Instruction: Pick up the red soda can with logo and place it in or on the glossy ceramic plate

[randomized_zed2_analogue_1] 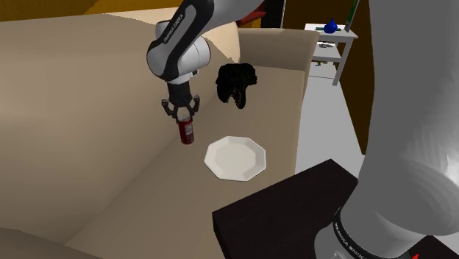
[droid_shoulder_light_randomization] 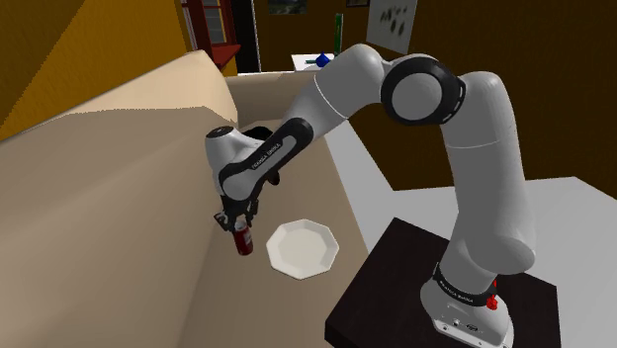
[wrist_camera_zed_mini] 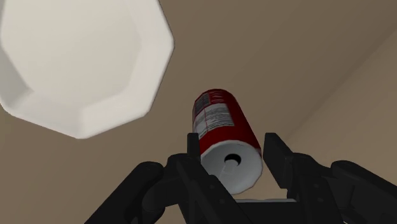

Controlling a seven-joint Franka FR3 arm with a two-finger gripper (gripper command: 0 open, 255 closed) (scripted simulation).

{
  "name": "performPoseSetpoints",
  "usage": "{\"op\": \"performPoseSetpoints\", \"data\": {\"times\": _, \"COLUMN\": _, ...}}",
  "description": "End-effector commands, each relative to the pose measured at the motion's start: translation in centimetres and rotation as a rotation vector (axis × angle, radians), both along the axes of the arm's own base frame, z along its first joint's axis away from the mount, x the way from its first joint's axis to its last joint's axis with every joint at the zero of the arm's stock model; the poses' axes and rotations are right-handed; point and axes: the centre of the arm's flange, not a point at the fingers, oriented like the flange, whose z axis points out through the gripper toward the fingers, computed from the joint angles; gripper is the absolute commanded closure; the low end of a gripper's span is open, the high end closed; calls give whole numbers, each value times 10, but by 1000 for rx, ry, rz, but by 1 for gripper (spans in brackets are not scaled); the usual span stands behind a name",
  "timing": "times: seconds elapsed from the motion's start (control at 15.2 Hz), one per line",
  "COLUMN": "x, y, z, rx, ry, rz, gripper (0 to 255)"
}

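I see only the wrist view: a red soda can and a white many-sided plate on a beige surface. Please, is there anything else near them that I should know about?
Observer: Yes. A black crumpled object lies on the same surface, farther from the stand than the white many-sided glossy plate.
Operator: What is this beige surface?
Observer: It is the seat of a beige sofa. The red cylindrical soda can is close to the backrest, and the plate lies between it and the seat's front edge.
Operator: And where is the stand?
Observer: The dark box stand is in front of the sofa, on the plate's side.
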Motion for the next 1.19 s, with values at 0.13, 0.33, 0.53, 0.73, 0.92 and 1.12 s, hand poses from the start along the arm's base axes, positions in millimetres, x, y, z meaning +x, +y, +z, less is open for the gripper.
{"op": "performPoseSetpoints", "data": {"times": 0.13, "x": -24, "y": -39, "z": 7, "rx": 0, "ry": 0, "rz": 0, "gripper": 255}}
{"op": "performPoseSetpoints", "data": {"times": 0.33, "x": -44, "y": -73, "z": 12, "rx": 0, "ry": 0, "rz": 0, "gripper": 255}}
{"op": "performPoseSetpoints", "data": {"times": 0.53, "x": -65, "y": -106, "z": 17, "rx": 0, "ry": 0, "rz": 0, "gripper": 255}}
{"op": "performPoseSetpoints", "data": {"times": 0.73, "x": -86, "y": -140, "z": 22, "rx": 0, "ry": 0, "rz": 0, "gripper": 255}}
{"op": "performPoseSetpoints", "data": {"times": 0.92, "x": -112, "y": -182, "z": 28, "rx": 0, "ry": 0, "rz": 0, "gripper": 255}}
{"op": "performPoseSetpoints", "data": {"times": 1.12, "x": -112, "y": -182, "z": 13, "rx": 0, "ry": 0, "rz": 0, "gripper": 255}}
